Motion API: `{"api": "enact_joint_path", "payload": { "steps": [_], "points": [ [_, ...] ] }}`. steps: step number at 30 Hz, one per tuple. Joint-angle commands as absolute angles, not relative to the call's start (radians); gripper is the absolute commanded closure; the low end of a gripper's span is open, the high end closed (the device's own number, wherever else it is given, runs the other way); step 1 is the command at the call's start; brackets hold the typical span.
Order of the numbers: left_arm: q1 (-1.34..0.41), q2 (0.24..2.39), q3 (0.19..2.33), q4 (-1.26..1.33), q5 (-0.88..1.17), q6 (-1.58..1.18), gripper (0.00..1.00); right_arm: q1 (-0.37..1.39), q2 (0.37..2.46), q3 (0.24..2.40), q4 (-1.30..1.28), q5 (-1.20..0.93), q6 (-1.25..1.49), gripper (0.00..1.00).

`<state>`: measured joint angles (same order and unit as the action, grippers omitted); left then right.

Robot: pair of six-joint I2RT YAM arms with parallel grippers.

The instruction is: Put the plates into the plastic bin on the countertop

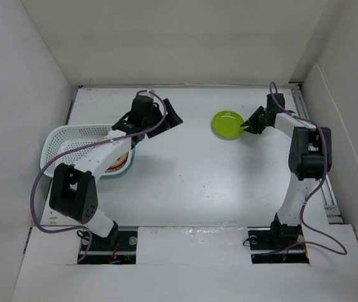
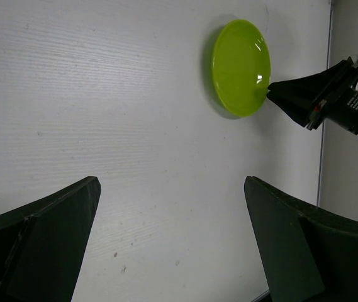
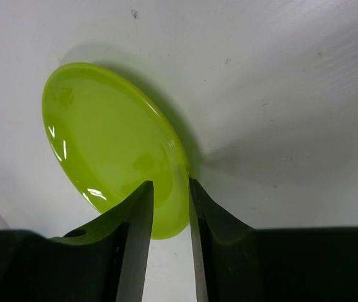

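- While straddled at its rim by right jaws, sits far right on the tabletop (image 1: pixel 185 182): lime green plate (image 1: pixel 227 124).
- Released and spread wide: left jaws, just right of the white perforated bin (image 1: pixel 59 139).

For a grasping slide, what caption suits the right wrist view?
The right jaws straddle the rim of the lime green plate on the white countertop.

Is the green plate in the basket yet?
No, out. The green plate sits on the countertop, apart from the basket, right end effector straddling its rim.
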<state>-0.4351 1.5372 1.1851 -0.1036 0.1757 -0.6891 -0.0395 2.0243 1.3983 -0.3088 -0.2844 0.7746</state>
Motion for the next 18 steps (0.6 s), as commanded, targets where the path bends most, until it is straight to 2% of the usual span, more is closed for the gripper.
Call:
{"api": "enact_joint_path", "payload": {
  "steps": [1, 5, 18],
  "points": [
    [-0.433, 1.531, 1.206, -0.081, 0.179, -0.684, 0.01, -0.025, 2.022, 1.422, -0.371, -0.252, 0.742, 0.65],
    [-0.433, 1.543, 1.215, -0.081, 0.189, -0.673, 0.01, -0.044, 1.976, 1.359, -0.312, -0.252, 0.742, 0.6],
    [-0.433, 1.554, 1.215, -0.061, 0.207, -0.673, 0.01, -0.035, 2.033, 1.437, -0.37, -0.218, 0.733, 0.59]
  ]
}}
